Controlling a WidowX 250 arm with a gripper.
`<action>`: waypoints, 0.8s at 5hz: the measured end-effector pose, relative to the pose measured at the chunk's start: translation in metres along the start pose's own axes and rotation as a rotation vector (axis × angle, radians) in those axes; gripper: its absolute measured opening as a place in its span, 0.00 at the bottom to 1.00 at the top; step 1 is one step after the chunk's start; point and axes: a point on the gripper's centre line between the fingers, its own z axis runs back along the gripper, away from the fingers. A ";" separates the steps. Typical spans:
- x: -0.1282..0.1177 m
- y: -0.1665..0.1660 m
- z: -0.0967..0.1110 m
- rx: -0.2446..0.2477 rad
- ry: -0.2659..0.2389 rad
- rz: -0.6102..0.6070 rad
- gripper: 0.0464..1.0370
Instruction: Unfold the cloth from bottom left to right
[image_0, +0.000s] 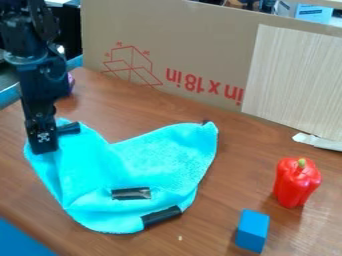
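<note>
At the left, the tool (44, 144) hangs at the left upper part of the blue cloth (143, 160); I cannot tell whether it is wide, narrow or holding fabric. The cloth lies rumpled on the counter (234, 150), mostly to the right of the tool and nearer the camera. It spreads longest from left to right, with a notch in its far edge; its right corner points up and away towards the cardboard (200, 45), and its rounded bottom points towards the camera. Dark strips mark it beside the tool, low in the middle, on the lower edge and at the right corner. Further right stand a blue block (252, 230) and, beyond it, a red pepper (296, 185).
</note>
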 end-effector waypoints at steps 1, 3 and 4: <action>0.002 0.000 0.022 0.043 -0.019 -0.007 0.97; 0.012 -0.003 0.022 -0.168 -0.101 -0.127 0.97; 0.012 -0.008 0.014 -0.360 -0.123 -0.052 0.97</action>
